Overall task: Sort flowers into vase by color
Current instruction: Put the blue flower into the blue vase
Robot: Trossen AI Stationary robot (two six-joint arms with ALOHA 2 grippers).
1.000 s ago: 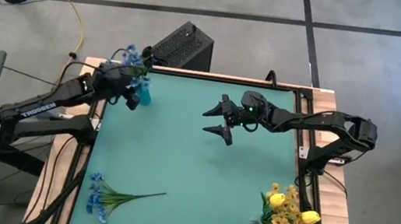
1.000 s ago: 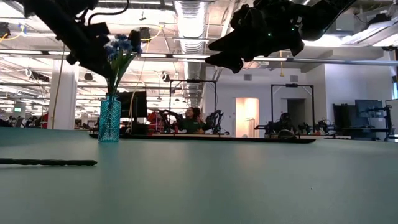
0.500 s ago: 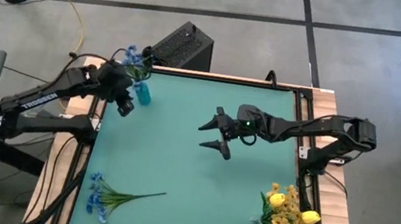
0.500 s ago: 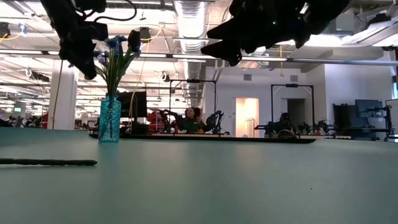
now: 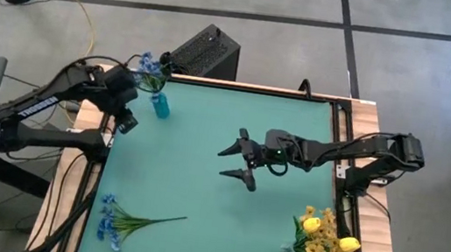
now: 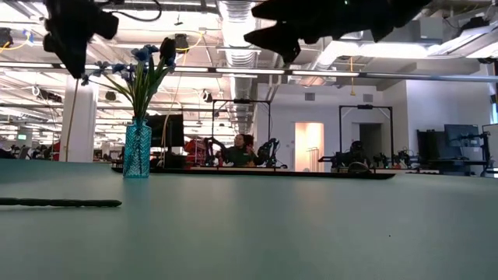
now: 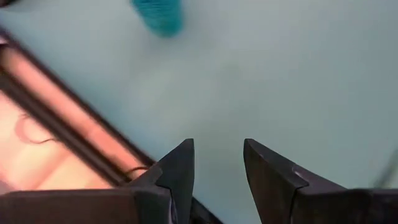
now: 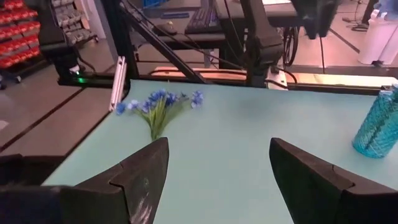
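Our left gripper [image 5: 128, 123] hung at the table's left edge, its fingers [image 7: 180, 171] parted with nothing between them; the blue glass vase [image 5: 159, 104], already holding blue blossoms [image 5: 151, 64], stood just beyond the fingertips. Well short of those fingers, on the near-left of the green table [image 5: 208, 124], we saw the loose blue sprig [image 5: 126, 220] lying flat, blossoms toward the edge and its thin green stem pointing inward. Toward the middle our right gripper [image 5: 238, 163] hovered above the table with its fingers [image 8: 142, 171] spread wide and empty, and that sprig lay ahead of them, well apart. Far behind those fingers, at the near-right corner, sat the yellow flowers [image 5: 323, 239], bunched together. We judged the sprig light and floppy, its blossoms easily crushed and the stem thin enough to slip, so we would pinch it on the bare stem just below the blossoms
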